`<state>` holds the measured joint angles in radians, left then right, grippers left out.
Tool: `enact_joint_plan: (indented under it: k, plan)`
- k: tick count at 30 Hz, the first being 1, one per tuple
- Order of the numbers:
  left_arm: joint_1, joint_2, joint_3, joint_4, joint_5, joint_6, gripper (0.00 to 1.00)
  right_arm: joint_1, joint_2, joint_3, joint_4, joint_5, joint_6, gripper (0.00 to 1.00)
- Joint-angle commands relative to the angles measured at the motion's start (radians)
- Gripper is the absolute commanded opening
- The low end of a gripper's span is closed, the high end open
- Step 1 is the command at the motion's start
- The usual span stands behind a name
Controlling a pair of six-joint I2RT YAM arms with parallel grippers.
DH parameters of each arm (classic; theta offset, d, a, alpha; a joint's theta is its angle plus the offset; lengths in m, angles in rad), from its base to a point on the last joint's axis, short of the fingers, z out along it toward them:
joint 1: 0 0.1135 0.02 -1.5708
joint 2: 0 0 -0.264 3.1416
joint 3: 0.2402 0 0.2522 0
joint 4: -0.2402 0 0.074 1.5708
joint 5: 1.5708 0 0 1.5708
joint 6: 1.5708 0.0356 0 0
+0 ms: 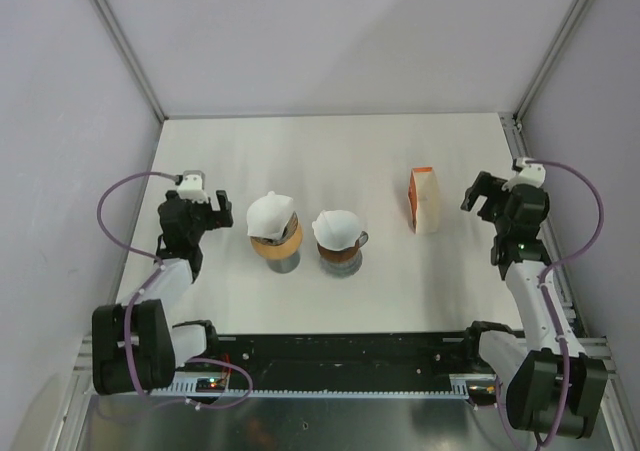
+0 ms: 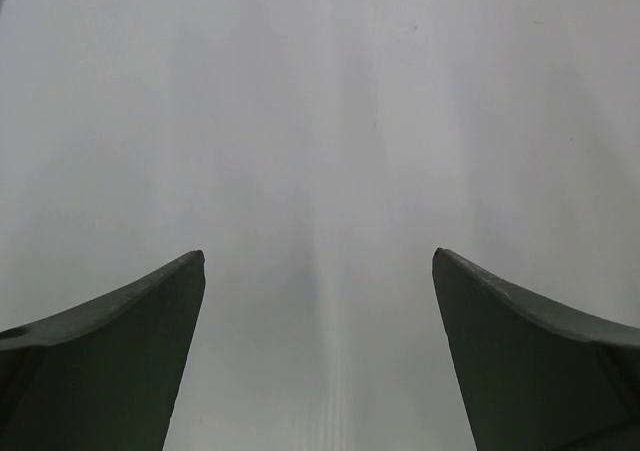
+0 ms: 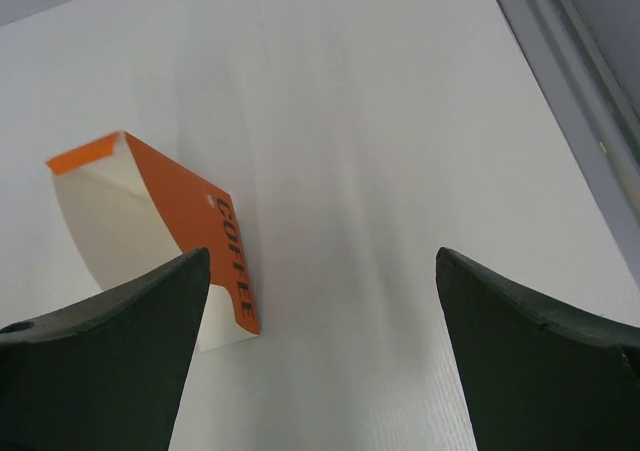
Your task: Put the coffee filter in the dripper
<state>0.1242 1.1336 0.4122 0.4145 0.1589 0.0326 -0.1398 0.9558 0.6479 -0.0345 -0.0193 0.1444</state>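
My left pincer and right pincer gape wide, empty. Crumpled white filters cap two brown drippers; an orange cardboard box lies toward the counter's right edge.

The left arm rises from its base at the near left and reaches toward the far side, elbow folded; the left gripper points forward and slightly down, jaws spread wide apart. The right arm mirrors this pose from the near right, and the right gripper is likewise spread wide.
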Motion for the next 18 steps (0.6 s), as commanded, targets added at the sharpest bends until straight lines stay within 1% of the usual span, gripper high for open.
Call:
enact_joint_plan:
  k: [1,6,12,18]
  plan:
    - [0.007,0.062,-0.008,0.125,-0.053,-0.066,1.00,-0.006,-0.043,-0.106,0.221,0.064,0.041,0.99]
    - [0.008,0.103,-0.013,0.141,-0.052,-0.092,1.00,-0.006,-0.052,-0.216,0.337,0.079,0.045,0.99]
    - [0.008,0.106,-0.033,0.174,-0.058,-0.103,1.00,-0.006,-0.057,-0.322,0.448,0.092,0.036,0.99]
    - [0.008,0.106,-0.066,0.222,-0.038,-0.100,1.00,-0.006,-0.044,-0.353,0.494,0.086,0.037,0.99]
